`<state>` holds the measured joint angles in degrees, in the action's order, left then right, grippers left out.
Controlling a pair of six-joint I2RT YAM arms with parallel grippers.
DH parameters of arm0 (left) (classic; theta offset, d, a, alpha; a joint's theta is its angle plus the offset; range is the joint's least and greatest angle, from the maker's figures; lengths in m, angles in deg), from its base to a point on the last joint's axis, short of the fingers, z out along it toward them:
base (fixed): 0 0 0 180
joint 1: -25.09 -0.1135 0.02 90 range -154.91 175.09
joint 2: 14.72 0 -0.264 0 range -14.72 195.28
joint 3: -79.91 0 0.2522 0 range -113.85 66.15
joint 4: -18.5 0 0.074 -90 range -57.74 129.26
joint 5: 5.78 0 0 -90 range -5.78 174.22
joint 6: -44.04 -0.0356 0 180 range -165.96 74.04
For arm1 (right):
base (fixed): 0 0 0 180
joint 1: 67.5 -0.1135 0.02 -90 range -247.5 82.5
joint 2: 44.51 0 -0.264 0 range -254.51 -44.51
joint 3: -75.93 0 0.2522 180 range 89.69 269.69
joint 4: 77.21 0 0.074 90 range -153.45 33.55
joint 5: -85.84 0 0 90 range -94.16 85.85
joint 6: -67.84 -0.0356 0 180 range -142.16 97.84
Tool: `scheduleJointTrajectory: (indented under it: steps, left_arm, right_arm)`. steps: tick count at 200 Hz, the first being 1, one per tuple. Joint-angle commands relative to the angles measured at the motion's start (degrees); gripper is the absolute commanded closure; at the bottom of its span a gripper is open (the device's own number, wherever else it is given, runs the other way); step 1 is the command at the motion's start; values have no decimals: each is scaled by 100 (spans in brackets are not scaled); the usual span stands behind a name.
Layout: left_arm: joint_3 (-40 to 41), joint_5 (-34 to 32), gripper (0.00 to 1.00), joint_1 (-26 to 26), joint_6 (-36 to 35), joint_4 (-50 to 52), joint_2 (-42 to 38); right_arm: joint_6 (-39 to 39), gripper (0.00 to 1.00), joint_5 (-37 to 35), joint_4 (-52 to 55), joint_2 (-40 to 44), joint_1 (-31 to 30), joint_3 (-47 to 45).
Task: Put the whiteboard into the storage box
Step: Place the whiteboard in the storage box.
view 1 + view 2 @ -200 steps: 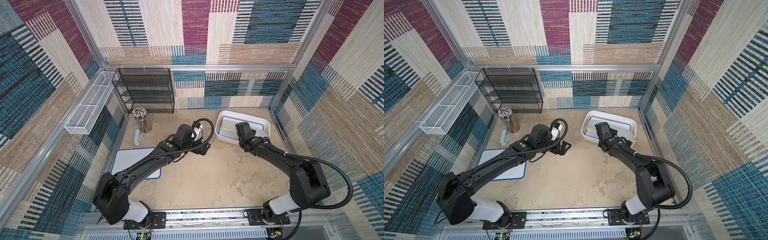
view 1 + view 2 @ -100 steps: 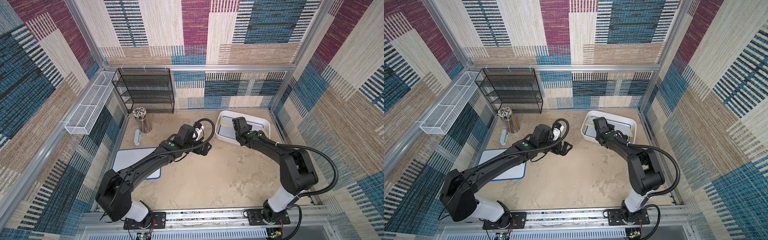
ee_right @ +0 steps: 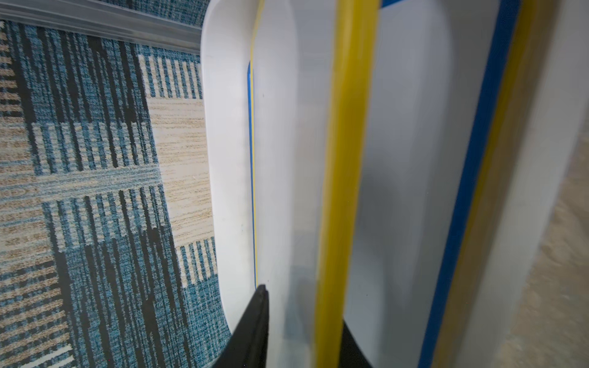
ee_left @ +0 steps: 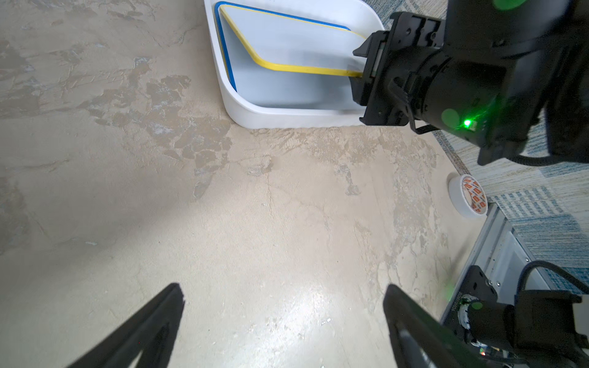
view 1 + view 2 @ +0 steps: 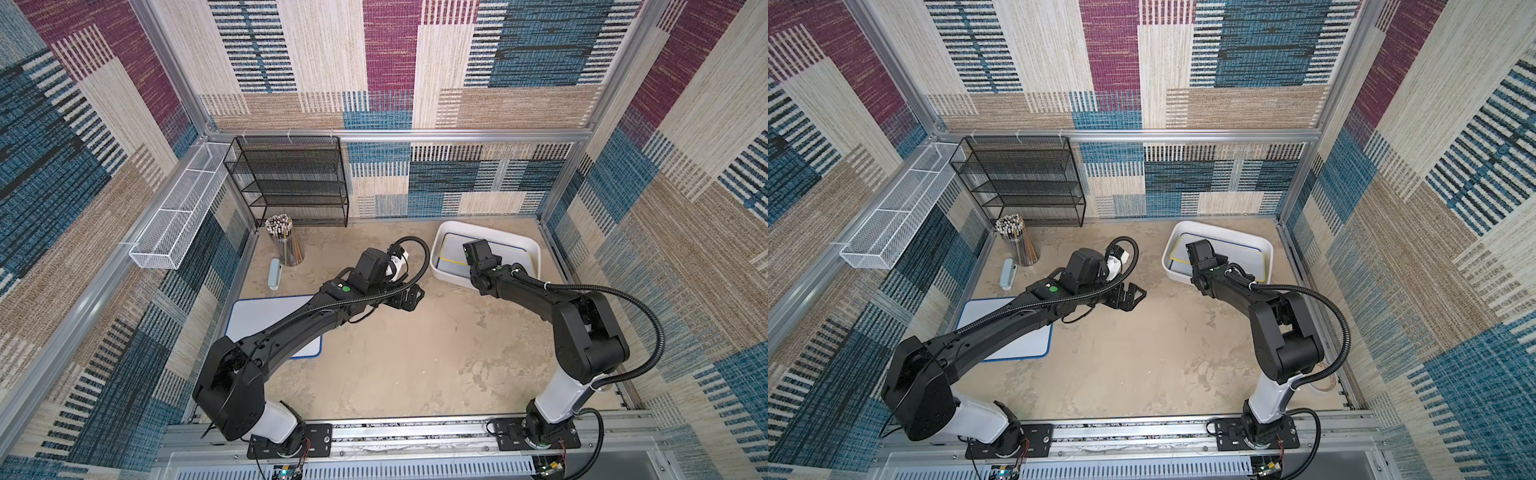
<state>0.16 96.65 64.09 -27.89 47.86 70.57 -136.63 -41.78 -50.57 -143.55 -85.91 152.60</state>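
While the yellow-framed whiteboard (image 4: 287, 41) sits tilted inside the storage box (image 4: 255, 118), its near edge raised above a blue-framed whiteboard (image 4: 224, 57) lying beneath it, we see the right gripper (image 3: 302, 304) straddle that edge with jaws slightly apart, a gap showing on one side. We judge that the risk lies in the retreat. A finger snagging the frame could drag the board onto the rim, or leave it propped. The left gripper (image 4: 283, 318) hangs wide open over bare table (image 5: 415, 365). Another whiteboard (image 5: 257, 316) lies on the table, well apart from the box.
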Motion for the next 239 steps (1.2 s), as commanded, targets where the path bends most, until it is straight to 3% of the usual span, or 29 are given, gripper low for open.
scheduleJointTrajectory:
  steps: [1,82,154,189,239]
  left_arm:
    - [-50,110,0,-21,78,-180,-52]
    - [-18,177,0,-43,161,-180,-177]
    - [-141,-51,0,-155,136,65,-48]
    - [-185,-284,0,-218,86,185,46]
    - [-383,-1108,0,-237,4,719,291]
  right_arm:
    - [339,68,255,-346,8,9,-76]
    - [893,40,1262,-605,-81,220,-287]
    - [1205,0,2115,-342,-199,418,-97]
    - [1347,0,2594,13,-363,477,127]
    - [1270,0,3375,685,-629,497,370]
